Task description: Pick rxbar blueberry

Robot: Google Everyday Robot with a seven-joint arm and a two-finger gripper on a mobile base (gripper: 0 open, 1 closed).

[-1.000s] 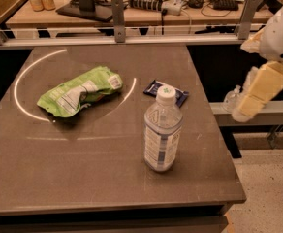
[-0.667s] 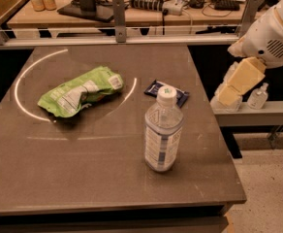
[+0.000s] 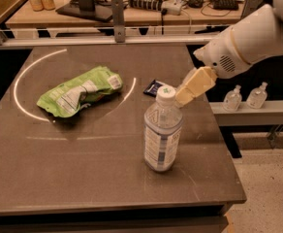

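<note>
Since a second earlier, the arm had swung in from beyond the right edge of the counter [image 3: 83,178], and the claw [image 3: 184,97] now hung over the far right part of it, tip angled down and to the left. Whether the claw was released or clenched could not be told; it carried nothing that showed.

By my reading this was the approach step, with the grasp not yet begun. The rxbar blueberry [image 3: 153,87] lay flat on the counter just left of the claw's tip, apart from it, its near right part hidden behind the cap of the water bottle [image 3: 162,130]. The green bag [image 3: 78,92] lay well off to the left.

The next move probably called for shifting left and down onto the bar, while keeping clear of the upright bottle standing just in front.
</note>
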